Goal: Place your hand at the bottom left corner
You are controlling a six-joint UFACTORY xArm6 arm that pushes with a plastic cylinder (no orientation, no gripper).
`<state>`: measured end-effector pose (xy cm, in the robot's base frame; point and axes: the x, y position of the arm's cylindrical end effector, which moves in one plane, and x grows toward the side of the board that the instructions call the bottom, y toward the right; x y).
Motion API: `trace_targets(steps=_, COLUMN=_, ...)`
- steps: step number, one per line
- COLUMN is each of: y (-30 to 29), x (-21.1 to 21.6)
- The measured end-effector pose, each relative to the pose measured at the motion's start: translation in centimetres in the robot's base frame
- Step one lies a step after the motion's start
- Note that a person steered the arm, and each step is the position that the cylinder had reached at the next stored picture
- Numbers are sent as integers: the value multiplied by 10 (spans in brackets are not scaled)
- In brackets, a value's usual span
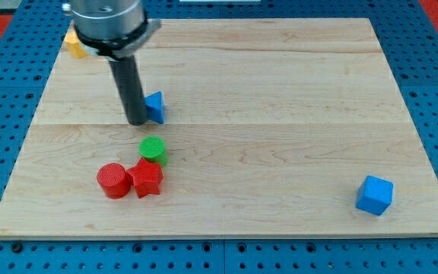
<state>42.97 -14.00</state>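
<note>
Wooden board on blue pegboard. My tip sits upper-left of centre, touching the left side of a small blue block; no fingers on this rig, just a bare rod w/ nothing held. Below it: green cylinder, then red cylinder & red star-ish block touching. Blue cube near bottom right. Yellow block at top-left edge, partly hidden. Bottom left corner lies well apart from my tip.

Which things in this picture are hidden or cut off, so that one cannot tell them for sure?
- Yellow block, camera view: the arm's housing covers most of it; shape unclear.
- Small blue block: my tip hides its left side; contact cannot be told.
- Red star-like block: whether it touches the red cylinder and green cylinder is unclear.
- The arm above: cut by the view's top.
</note>
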Motion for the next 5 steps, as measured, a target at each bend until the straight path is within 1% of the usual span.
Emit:
trace_targets(steps=1, y=-49, x=-15)
trace_targets(steps=2, y=-72, x=-21)
trace_targets(steps=3, y=-77, x=-20)
trace_targets(steps=4, y=-70, x=38)
trace_targets(steps=5, y=-38, x=72)
